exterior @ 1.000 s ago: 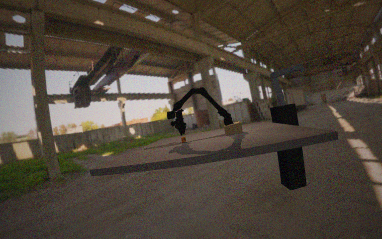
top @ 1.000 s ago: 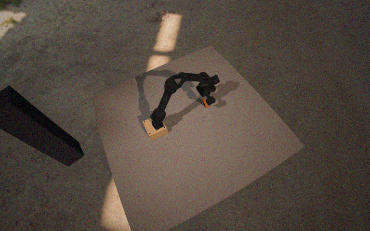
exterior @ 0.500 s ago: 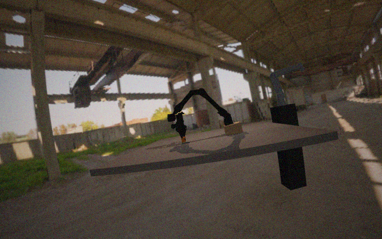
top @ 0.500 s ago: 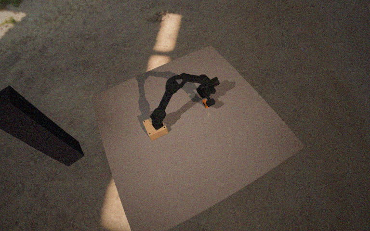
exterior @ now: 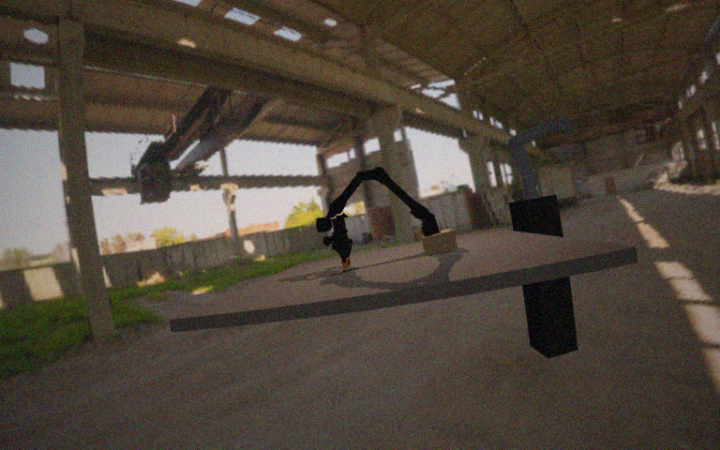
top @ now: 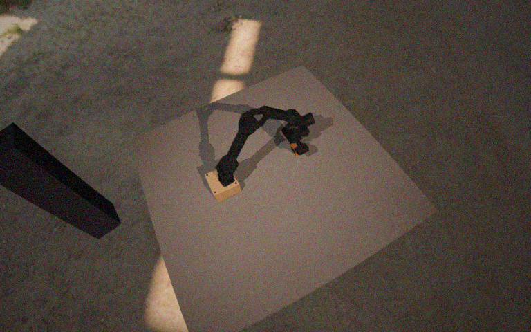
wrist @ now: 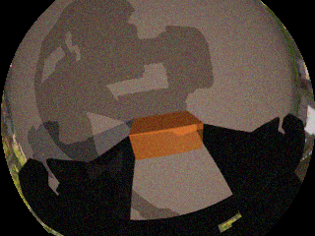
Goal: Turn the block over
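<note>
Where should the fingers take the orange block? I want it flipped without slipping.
Grip the block across its two short end faces, coming straight down from above. It lies flat and long between the fingers, which already flank those ends, partly closed but not yet clamped. Its flat parallel ends give a steady hold for turning it over.

You're working in an open, derelict industrial hall: concrete columns (exterior: 79,202), a beamed roof (exterior: 477,47), a gantry crane (exterior: 174,142), grass (exterior: 47,323) beyond.

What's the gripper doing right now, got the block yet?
Gripper: open, fingers partly closed in around the orange block, not gripping it yet.
</note>
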Robot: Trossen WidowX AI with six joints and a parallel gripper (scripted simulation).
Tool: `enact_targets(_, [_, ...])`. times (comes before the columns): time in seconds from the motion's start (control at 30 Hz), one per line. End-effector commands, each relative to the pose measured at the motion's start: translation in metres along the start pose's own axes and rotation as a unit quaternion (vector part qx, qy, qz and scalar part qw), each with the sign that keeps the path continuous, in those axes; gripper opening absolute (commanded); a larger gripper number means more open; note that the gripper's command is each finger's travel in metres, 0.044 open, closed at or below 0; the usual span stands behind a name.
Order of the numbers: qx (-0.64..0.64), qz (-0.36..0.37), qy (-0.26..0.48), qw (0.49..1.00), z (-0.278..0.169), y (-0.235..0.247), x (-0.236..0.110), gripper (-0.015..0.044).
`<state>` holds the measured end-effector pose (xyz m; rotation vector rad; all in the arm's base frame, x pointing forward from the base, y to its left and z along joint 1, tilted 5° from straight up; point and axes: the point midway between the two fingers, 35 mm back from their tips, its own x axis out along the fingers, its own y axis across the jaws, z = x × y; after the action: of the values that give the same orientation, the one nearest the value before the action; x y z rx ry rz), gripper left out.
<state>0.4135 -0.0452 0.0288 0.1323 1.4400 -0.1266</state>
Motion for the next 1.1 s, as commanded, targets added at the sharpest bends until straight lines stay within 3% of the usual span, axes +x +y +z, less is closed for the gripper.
enact_targets(0.0, [-0.002, 0.001, 0.000, 1.000, 0.000, 0.000, 0.001, 0.0282])
enact_targets(0.6, [-0.002, 0.001, 0.000, 1.000, 0.000, 0.000, 0.001, 0.0162])
enact_targets(0.8, [-0.002, 0.001, 0.000, 1.000, 0.000, 0.000, -0.030, 0.0005])
enact_targets(1.07, [-0.003, 0.001, -0.032, 0.999, 0.003, 0.001, -0.024, 0.0000])
